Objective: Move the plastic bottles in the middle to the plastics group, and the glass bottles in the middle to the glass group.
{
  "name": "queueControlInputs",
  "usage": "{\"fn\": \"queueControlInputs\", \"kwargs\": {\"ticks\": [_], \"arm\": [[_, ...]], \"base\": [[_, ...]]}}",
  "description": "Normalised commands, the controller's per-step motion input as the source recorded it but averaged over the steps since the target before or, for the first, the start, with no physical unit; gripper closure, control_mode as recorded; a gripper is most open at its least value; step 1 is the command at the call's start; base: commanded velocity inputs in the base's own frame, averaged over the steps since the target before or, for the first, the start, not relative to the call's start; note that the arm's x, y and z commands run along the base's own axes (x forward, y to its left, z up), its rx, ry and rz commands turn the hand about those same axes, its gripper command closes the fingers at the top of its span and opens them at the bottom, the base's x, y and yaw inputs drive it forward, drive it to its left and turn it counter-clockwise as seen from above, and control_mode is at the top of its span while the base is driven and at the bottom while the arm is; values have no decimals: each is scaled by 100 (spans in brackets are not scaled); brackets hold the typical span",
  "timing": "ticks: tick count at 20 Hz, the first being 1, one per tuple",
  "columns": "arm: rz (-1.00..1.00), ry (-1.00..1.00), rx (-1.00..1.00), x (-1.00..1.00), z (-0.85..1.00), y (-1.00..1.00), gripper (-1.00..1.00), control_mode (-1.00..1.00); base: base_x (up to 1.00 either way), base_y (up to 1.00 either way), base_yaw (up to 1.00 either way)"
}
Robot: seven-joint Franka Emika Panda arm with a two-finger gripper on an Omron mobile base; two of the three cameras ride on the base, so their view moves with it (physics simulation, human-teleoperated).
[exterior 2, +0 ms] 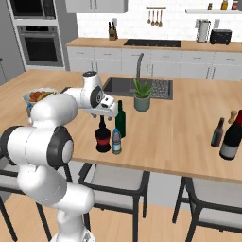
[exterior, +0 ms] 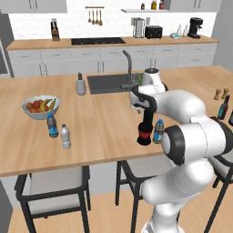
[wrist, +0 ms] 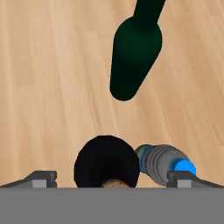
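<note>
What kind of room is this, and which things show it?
A home kitchen, rendered. A wooden island counter holds a sink with a faucet; behind it stand a cooktop, a toaster and a wall oven.

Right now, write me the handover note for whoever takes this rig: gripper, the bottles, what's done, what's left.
Gripper: open, holding nothing, poised above the black bottle with the red band, one fingertip on each side in the hand view.
Middle of the island: that black bottle, the small blue-labelled water bottle beside it, and the tall green wine bottle just behind them.
Plastics group: two small water bottles near the fruit bowl.
Glass group: dark bottles at the island's other end.
Done: nothing moved yet.
Left: green and black bottles to the glass group, small water bottle to the plastics group.
</note>
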Motion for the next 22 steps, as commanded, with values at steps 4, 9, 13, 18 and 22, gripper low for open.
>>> {"fn": "queueControlInputs", "kwargs": {"ticks": [4, 9, 13, 18, 22], "arm": [[0, 2, 0, 17, -26, 0, -100, -100], [0, 0, 0, 7, -18, 0, 100, -100], [0, 0, 0, -7, -18, 0, 100, -100], [0, 0, 0, -16, -18, -3, 100, -100], [1, -2, 2, -26, -4, -9, 100, -100]], "base": [[0, 0, 0], [0, 0, 0], [0, 0, 0], [0, 0, 0], [0, 0, 0]]}}
